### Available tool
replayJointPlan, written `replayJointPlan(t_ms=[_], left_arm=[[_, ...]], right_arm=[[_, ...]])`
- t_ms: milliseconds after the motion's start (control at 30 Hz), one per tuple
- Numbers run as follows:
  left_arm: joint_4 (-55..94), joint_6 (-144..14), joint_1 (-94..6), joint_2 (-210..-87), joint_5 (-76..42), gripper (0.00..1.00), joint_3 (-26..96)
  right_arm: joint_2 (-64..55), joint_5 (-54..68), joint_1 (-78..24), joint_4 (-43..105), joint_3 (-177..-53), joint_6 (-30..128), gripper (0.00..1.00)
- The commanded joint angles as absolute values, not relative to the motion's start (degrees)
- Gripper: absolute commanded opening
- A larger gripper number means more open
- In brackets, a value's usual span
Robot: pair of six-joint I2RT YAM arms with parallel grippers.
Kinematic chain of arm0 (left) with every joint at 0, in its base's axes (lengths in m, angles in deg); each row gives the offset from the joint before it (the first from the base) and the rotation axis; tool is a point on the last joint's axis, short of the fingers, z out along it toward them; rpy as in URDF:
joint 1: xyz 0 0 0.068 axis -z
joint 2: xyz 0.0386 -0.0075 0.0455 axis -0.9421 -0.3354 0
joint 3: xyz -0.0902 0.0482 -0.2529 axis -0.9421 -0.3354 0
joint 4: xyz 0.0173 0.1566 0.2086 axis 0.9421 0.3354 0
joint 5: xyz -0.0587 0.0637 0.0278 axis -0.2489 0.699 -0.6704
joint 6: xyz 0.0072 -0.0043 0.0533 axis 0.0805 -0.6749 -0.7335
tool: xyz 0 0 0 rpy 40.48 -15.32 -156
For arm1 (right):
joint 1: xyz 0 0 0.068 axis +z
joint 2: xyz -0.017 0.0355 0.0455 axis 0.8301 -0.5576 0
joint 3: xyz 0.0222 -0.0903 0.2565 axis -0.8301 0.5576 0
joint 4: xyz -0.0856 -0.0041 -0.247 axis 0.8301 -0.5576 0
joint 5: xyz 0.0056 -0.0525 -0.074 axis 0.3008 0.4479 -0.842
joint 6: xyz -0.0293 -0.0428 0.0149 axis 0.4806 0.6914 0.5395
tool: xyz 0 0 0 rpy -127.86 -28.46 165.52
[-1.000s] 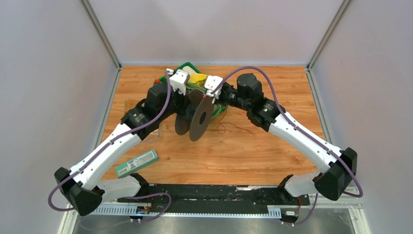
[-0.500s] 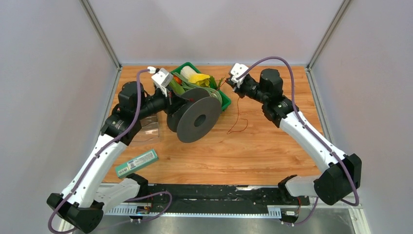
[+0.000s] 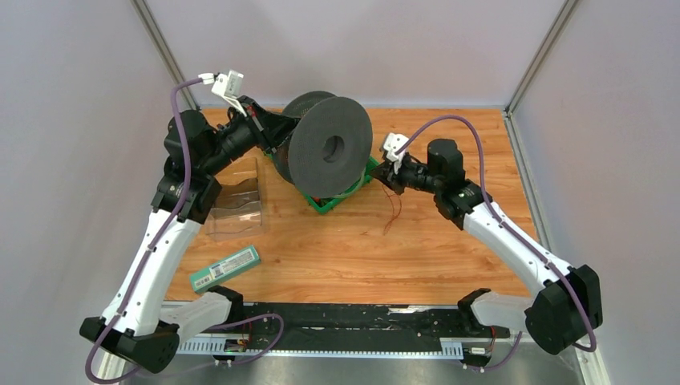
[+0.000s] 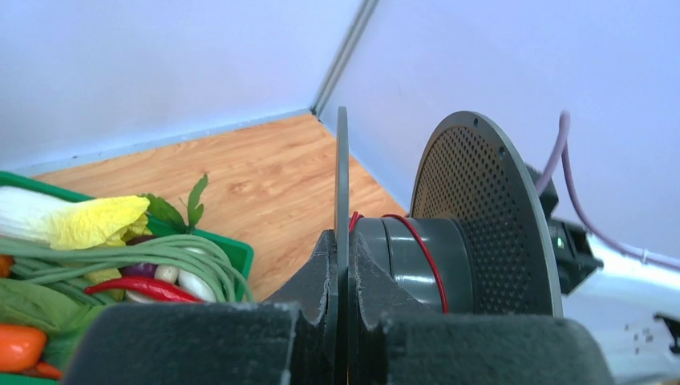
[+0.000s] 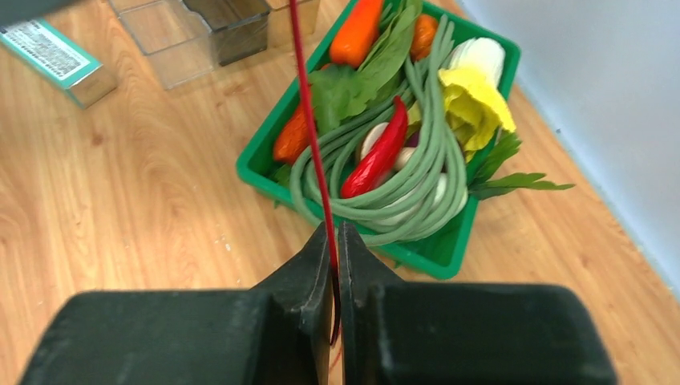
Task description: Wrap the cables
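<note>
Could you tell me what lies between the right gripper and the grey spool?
The red wire runs straight from the right gripper toward the spool, passing over the green vegetable basket; the right wrist view shows it.

Nothing legible; tiny white-label print on the teal box [image 3: 226, 268] too small to read.

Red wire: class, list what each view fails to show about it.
Right wrist: the red wire runs off the top edge.
Top external: it is too thin to trace between the right gripper and the spool.
Left wrist: the spool hides its far-side turns.
</note>
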State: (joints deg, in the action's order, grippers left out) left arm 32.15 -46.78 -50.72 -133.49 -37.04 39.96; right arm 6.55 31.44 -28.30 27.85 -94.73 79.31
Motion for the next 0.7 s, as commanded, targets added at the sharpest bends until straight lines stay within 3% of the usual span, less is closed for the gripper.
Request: replayJointPlan(t_ms=[0, 133, 267, 500, 667], left_arm=[[29.6, -37.8, -51.3, -134.4, -26.3, 0.00, 44.4], [36.2, -34.5, -51.3, -136.1, -16.4, 0.00, 46.9], [51.6, -31.1, -50.0, -141.5, -6.7, 0.00, 56.2], [57.1, -32.2, -46.9, -143.0, 1.7, 0.00, 56.7], [62.9, -32.2, -46.2, -145.7, 5.1, 0.00, 57.7]], right_arm=[[9.4, 36.4, -28.3, 29.2, -93.1, 74.5, 0.07], [10.6, 39.4, -25.9, 27.1, -93.9, 73.8, 0.05], [12.4, 36.2, -18.5, 21.8, -96.4, 83.1, 0.04], [12.6, 23.7, -8.3, 20.5, -101.0, 98.3, 0.02], [11.8, 23.2, -4.0, 17.6, -105.8, 109.3, 0.03]])
